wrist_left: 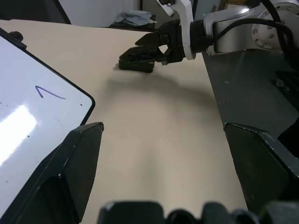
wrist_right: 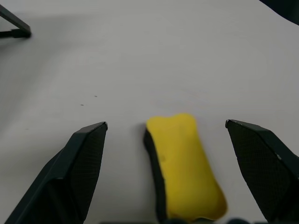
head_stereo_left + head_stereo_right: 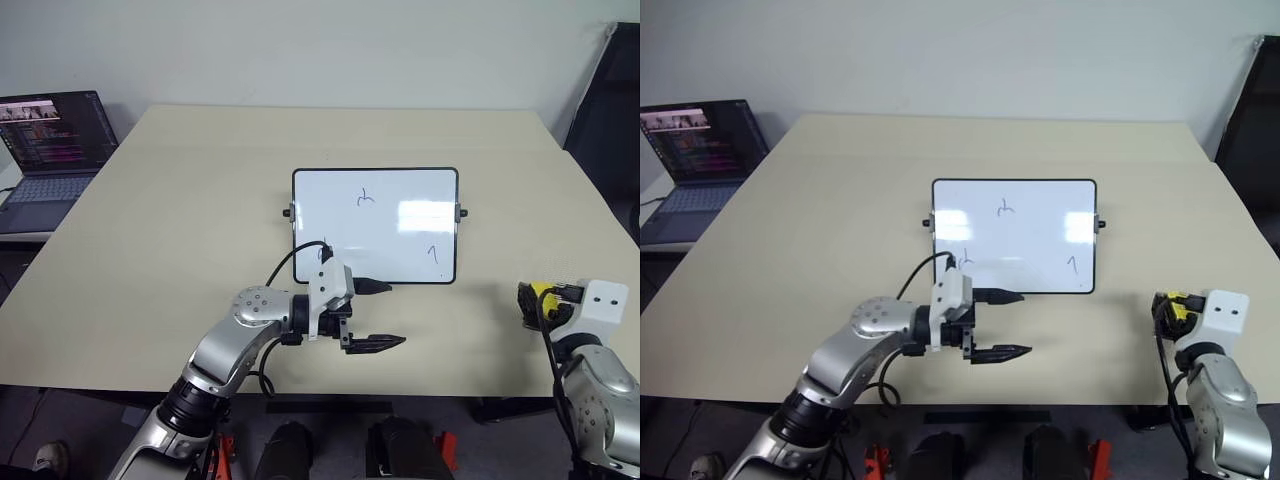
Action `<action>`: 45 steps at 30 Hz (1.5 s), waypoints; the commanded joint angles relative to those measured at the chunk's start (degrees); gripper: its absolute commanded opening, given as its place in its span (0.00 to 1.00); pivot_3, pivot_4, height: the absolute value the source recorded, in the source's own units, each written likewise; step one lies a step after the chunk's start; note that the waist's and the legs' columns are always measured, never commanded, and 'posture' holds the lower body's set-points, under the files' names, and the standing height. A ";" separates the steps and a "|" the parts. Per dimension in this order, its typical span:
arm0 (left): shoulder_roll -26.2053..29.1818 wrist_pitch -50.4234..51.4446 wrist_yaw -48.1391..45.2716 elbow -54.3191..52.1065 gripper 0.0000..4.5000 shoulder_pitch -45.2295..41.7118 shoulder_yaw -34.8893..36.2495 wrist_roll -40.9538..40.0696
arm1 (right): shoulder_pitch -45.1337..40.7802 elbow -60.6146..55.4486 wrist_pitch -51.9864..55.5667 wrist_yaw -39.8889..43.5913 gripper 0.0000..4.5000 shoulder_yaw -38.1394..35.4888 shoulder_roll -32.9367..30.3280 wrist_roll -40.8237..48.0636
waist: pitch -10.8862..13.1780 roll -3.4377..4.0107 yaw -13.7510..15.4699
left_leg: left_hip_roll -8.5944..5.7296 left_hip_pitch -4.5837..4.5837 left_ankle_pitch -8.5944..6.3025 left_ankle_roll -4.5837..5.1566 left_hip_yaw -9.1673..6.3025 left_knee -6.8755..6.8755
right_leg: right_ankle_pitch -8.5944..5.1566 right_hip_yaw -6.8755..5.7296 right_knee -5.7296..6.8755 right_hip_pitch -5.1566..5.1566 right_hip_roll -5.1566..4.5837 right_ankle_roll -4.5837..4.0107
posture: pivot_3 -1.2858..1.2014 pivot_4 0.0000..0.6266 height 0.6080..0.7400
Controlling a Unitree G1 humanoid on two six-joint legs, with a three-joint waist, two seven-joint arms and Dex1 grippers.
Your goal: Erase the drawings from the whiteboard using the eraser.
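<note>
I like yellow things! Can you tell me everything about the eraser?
The eraser is a small bright yellow block with a thin black base and soft, rounded edges. It lies flat on the beige table, between the open fingers of the right gripper, which do not touch it. It sits off to the right of the whiteboard.

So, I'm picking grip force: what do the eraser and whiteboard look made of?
The eraser looks like soft yellow foam or rubber, matte with rounded edges, on a thin black base. The whiteboard looks hard and glossy, with bright glare patches, in a thin black frame, probably plastic.
</note>
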 commanded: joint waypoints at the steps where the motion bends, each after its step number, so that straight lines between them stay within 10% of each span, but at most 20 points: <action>1: -0.30 -0.74 -0.50 -1.92 1.00 -0.49 -0.25 -0.20 | -0.76 0.62 -0.92 0.84 0.99 -2.60 -0.86 2.22 | 0.00 0.00 -0.02 | 0.00 0.00 0.00 0.00 0.00 0.00 | 0.00 0.00 0.00 0.00 0.00 0.00 | 0.52 0.24 1.00; 23: 0.10 -1.06 1.70 -2.32 1.00 0.20 0.95 0.74 | -3.93 7.74 -1.82 2.41 0.99 -1.70 -2.24 3.52 | -0.02 0.05 -0.02 | 0.00 0.01 0.00 0.00 0.02 0.00 | 0.00 0.03 0.02 0.00 0.02 0.00 | 0.52 0.24 1.00; 32: 0.21 -0.95 2.10 -2.53 1.00 0.33 1.02 0.76 | -4.91 9.15 -2.80 2.54 0.28 -1.72 -2.73 3.13 | -0.02 0.05 -0.02 | 0.00 0.01 0.00 0.00 0.02 0.00 | 0.00 0.03 0.03 0.00 0.02 0.00 | 0.52 0.24 1.00; 45: -0.14 -2.17 3.81 -1.21 1.00 -0.25 1.15 2.19 | -4.00 5.01 -6.14 3.98 0.26 1.41 -2.55 1.68 | -0.02 0.06 -0.05 | 0.00 0.02 0.00 0.00 0.02 0.00 | 0.00 0.04 0.03 0.00 0.02 0.00 | 0.52 0.24 1.00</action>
